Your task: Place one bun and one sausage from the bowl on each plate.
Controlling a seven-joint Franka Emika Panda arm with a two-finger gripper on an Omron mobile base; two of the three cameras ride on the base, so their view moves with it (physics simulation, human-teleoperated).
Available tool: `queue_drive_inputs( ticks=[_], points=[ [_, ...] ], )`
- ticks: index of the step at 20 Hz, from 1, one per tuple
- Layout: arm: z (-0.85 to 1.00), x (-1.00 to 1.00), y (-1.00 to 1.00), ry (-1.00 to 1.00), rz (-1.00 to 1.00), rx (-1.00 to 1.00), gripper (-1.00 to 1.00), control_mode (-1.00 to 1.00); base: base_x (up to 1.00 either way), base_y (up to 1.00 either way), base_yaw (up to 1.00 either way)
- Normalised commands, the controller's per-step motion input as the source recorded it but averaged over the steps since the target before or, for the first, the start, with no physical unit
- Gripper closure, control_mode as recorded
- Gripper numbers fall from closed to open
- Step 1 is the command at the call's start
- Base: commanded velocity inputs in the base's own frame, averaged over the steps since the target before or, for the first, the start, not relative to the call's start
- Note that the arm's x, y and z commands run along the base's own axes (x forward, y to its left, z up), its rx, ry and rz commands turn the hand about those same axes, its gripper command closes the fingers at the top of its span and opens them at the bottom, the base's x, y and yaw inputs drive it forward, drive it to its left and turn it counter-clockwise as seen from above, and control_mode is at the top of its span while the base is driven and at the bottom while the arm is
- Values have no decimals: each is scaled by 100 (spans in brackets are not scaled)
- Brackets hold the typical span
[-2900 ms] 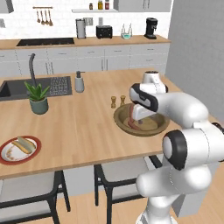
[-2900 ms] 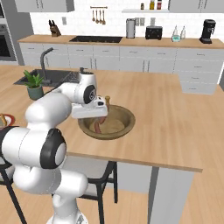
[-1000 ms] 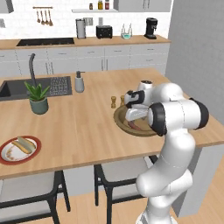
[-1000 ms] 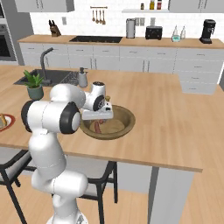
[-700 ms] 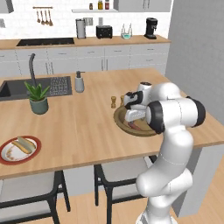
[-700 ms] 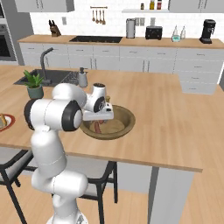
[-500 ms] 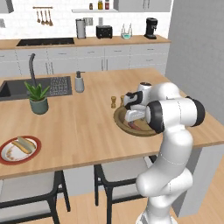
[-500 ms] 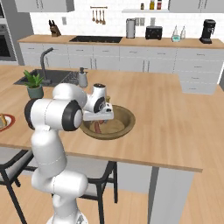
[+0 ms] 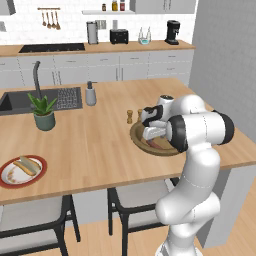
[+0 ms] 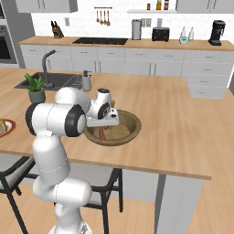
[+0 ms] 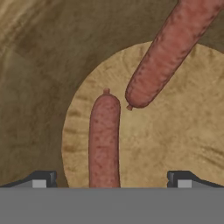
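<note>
Lowered further into the bowl (image 10: 130, 129) near the tabletop's right edge, the fingers (image 11: 111, 178) stand wide open, astride one sausage (image 11: 104, 140). Risk: a second sausage (image 11: 168, 54) lies just beside its tip and may be nudged if closing lands off-centre.

You've got a potted plant (image 9: 43, 112) beside the sink (image 9: 20, 100), soap dispenser (image 9: 90, 94) near it. Two small shakers (image 9: 129, 116) on the island (image 9: 90, 145). Back counter: cooktop (image 9: 51, 47), toaster (image 9: 119, 36), coffee machine (image 9: 172, 32). Stools (image 9: 35, 220) under the island.
</note>
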Motion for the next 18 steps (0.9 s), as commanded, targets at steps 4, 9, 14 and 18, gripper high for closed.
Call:
queue_drive_inputs(
  ticks=[4, 9, 14, 18],
  points=[
    [-9, 0, 0, -2, 0, 0, -100, -100, 0, 0, 0],
    [-7, 0, 0, 0, 0, 0, -100, -100, 0, 0, 0],
    [-6, 1, 0, 0, 0, 0, -100, -100, 0, 0, 0],
    [-5, 1, 0, 0, 0, 0, -100, -100, 0, 0, 0]
  ],
)
